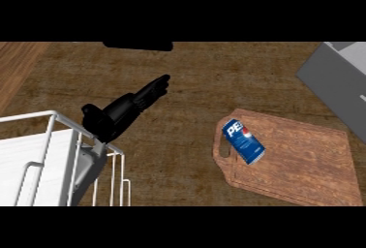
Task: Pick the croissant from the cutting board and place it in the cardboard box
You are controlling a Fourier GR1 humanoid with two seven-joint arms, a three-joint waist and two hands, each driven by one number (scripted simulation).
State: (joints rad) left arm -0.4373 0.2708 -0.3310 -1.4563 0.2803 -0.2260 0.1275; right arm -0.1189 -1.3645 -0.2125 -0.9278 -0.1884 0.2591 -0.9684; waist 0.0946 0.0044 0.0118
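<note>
The croissant named in the task cannot be found anywhere in the head view, and neither can a cardboard box. What lies on the wooden cutting board (300, 155) is a blue soda can (243, 141) on its side, near the board's left end just beside the handle slot. The can's lettering is partly readable, but the far end of the word is turned out of sight.

The cutting board runs out past the lower edge of the scene at its right corner. A grey slab-like object (336, 77) is cut off by the right edge at the upper right, and what it is cannot be told. A dark shape (138, 45) sits at the very top edge, mostly hidden. A white wire rack (50, 160) fills the lower left corner, cut off by the left and lower edges.

Only one hand shows. The left hand (125, 109) rises from behind the rack's top corner, its grey forearm partly screened by the wires. Its fingers (159, 85) stretch out straight and together, pointing up and to the right over the brown counter (200, 87). It holds nothing and is well apart from the can and board.
</note>
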